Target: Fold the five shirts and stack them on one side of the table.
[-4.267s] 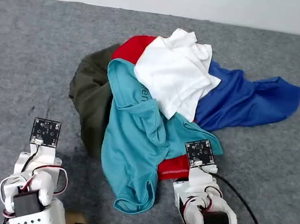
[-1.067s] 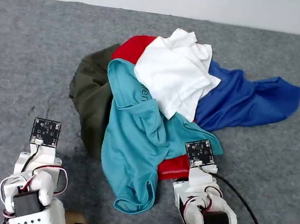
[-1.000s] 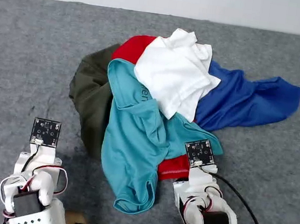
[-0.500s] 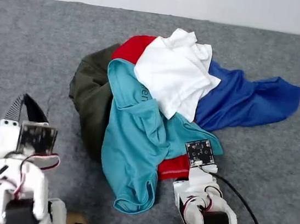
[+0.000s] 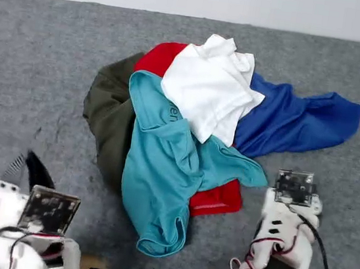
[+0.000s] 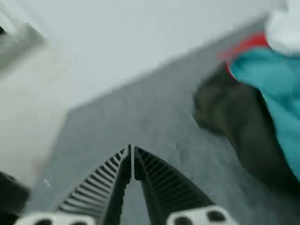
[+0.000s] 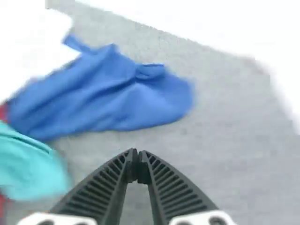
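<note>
Grey felt-like table cover (image 5: 37,56) bearing unfolded heap of five shirts. Left gripper (image 6: 132,157): ribbed black fingers pressed together, holding nothing; crumpled dark olive shirt (image 6: 234,122) ahead of it, toward other arm's side. Right gripper (image 7: 137,164): fingers likewise together, empty; rumpled royal-blue shirt (image 7: 103,93) ahead, apart from tips. Between both grippers: teal shirt (image 5: 162,172) draped over red shirt (image 5: 215,197); white shirt (image 5: 209,92) topmost, farther out. Dark lettering (image 5: 173,112) on teal shirt partly lost in fold, unreadable.
</note>
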Controlling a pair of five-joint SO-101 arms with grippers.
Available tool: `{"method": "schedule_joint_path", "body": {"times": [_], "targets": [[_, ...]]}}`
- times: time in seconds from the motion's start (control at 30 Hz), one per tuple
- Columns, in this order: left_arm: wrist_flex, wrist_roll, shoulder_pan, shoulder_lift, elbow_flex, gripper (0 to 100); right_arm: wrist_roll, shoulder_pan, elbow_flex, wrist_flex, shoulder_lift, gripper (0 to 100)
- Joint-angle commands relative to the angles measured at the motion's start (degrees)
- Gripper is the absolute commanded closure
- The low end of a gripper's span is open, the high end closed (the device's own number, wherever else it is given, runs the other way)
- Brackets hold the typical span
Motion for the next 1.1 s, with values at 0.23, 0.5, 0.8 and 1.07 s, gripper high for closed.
{"method": "schedule_joint_path", "body": {"times": [0.23,0.5,0.8,1.07], "targets": [[9.67,-18.2,-0.53,-0.35,3.91,98,27.16,1.8,-5.45,18.24,-0.57,98.7],[3.78,-20.04,-9.58,0.09,-0.48,98,10.99,1.71,-24.53,30.2,0.13,97.2],[7.03,-3.87,-10.73,5.1,-2.15,85,6.95,-0.75,-36.48,36.88,0.31,84.2],[12.84,13.19,-10.29,45.19,-22.2,85,2.81,-1.01,-53.01,40.04,21.41,84.2]]}}
